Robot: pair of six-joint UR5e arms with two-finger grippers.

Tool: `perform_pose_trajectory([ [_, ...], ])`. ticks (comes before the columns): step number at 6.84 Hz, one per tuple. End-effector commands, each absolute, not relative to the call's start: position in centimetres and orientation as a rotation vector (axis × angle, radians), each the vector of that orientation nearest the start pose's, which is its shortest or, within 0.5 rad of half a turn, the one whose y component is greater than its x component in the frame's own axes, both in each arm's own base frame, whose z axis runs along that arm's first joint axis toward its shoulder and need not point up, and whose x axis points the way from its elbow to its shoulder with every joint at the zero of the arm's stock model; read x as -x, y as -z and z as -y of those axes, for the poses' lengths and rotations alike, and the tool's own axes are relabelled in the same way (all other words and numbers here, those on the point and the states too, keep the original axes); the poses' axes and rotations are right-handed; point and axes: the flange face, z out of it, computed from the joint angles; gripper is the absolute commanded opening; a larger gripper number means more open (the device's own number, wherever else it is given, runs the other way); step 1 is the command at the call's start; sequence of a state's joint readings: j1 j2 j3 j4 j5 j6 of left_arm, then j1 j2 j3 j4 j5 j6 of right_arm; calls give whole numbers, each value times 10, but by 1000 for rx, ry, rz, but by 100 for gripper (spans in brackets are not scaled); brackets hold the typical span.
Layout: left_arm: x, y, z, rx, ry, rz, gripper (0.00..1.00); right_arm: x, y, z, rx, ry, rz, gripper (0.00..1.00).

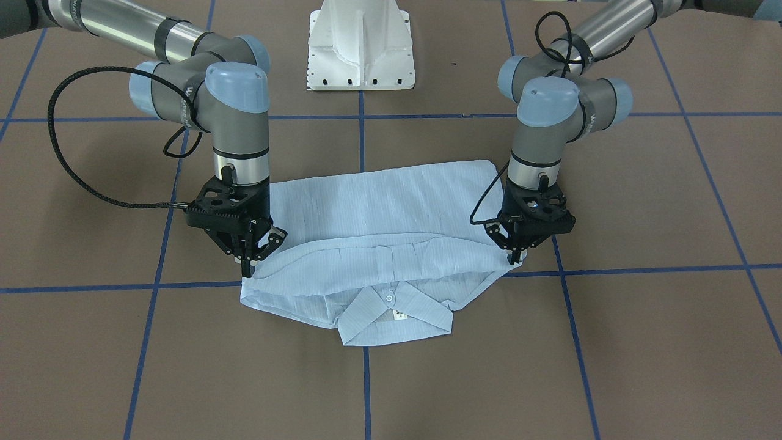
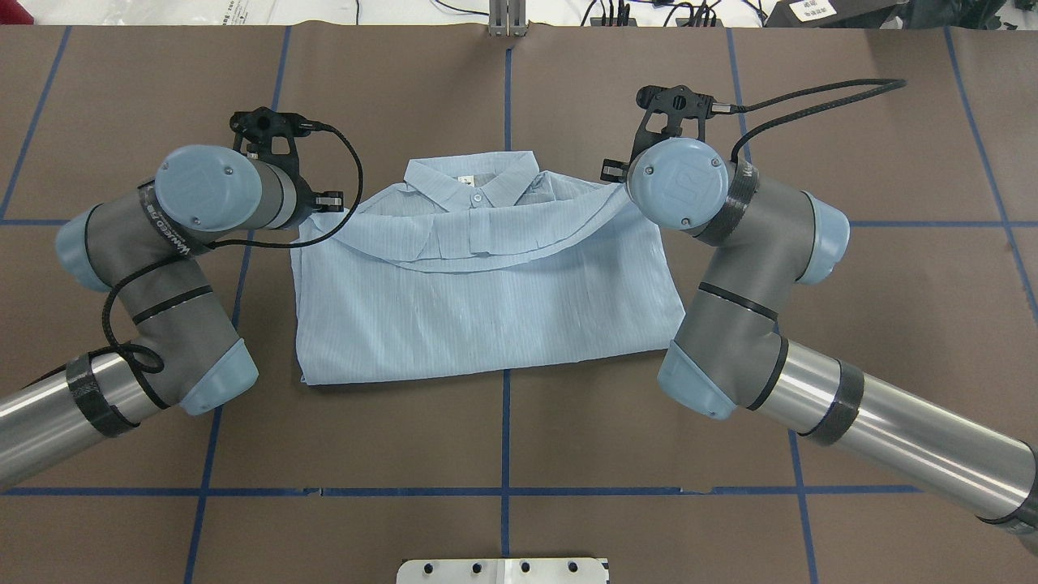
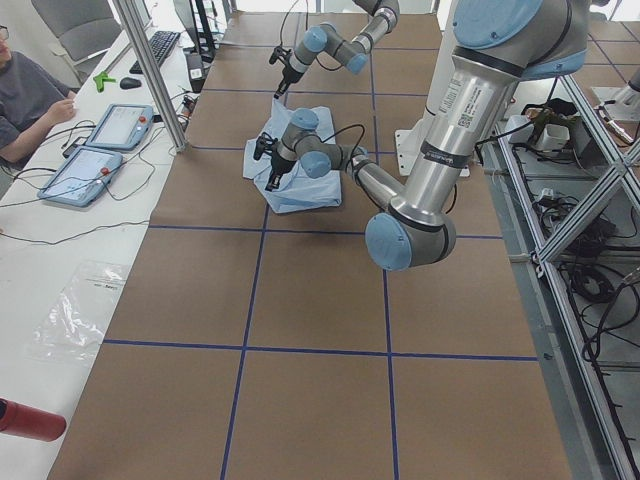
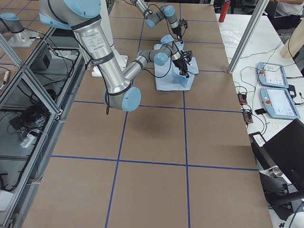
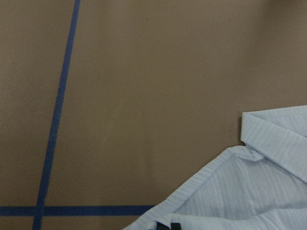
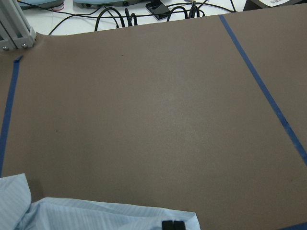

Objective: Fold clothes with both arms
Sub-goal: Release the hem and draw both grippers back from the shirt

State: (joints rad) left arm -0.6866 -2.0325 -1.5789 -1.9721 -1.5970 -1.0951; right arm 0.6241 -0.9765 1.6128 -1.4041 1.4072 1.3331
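Blue shirt (image 1: 379, 201) looks mostly folded; left gripper (image 1: 518, 255) and right gripper (image 1: 247, 264) pinch tight its 2 flap corners, not laid down yet

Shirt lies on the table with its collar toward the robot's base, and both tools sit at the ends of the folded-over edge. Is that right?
Not quite. The collar of the shirt points away from the white base, as the exterior front-facing view shows. The rest holds: left tool and right tool sit at the ends of the folded-over edge.
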Motion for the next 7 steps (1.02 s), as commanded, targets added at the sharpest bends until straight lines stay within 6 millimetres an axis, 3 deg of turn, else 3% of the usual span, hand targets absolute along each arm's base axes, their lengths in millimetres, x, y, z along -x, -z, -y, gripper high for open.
perform_pose_trajectory([
  [1,-445,-370,537,-480,148,-727,72,475,-287,528,-479,-423,657,89],
  [2,-432,-362,540,-545,71,-738,100,468,-277,530,-492,-401,669,100],
  [4,-402,-356,506,-533,39,-820,100,457,-278,535,-481,-343,671,100],
  [6,-362,-370,454,-467,38,-874,100,458,-280,534,-481,-332,669,100],
  [7,-384,-378,411,-393,53,-910,100,457,-277,532,-484,-329,674,100],
])
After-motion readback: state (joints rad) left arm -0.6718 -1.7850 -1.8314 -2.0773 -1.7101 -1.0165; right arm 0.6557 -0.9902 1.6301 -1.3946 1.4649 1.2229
